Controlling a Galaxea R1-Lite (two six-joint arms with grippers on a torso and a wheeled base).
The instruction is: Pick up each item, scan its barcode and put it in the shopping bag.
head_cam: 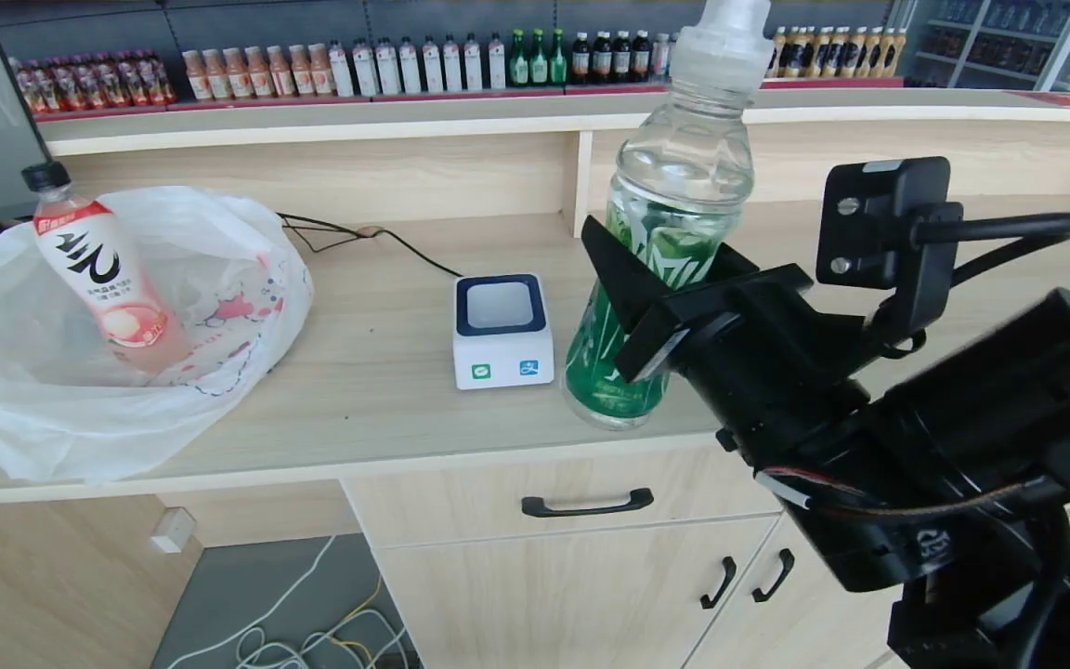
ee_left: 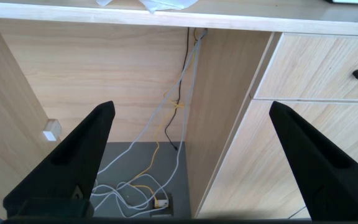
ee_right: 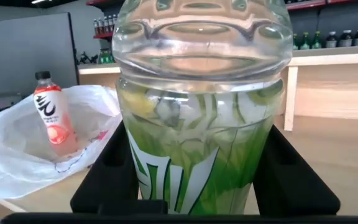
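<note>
A clear bottle with a green label (head_cam: pixel 674 232) is held in the air just right of the white scanner box (head_cam: pixel 502 330) on the wooden counter. My right gripper (head_cam: pixel 660 297) is shut on the green bottle (ee_right: pixel 201 124) around its middle, one finger (head_cam: pixel 619 269) on each side. A pink-labelled bottle (head_cam: pixel 98 269) leans inside the white plastic shopping bag (head_cam: pixel 238 279) at the counter's left; both the pink bottle (ee_right: pixel 51 118) and the bag (ee_right: pixel 17 162) show in the right wrist view. My left gripper (ee_left: pixel 188 168) hangs open in front of the counter, facing the cabinet and cables.
A black cable (head_cam: pixel 358 237) runs along the counter behind the scanner. A raised shelf (head_cam: pixel 312 121) with rows of bottles backs the counter. Drawers with black handles (head_cam: pixel 588 505) sit below. Loose cables (ee_left: pixel 142 186) lie on the floor under the counter.
</note>
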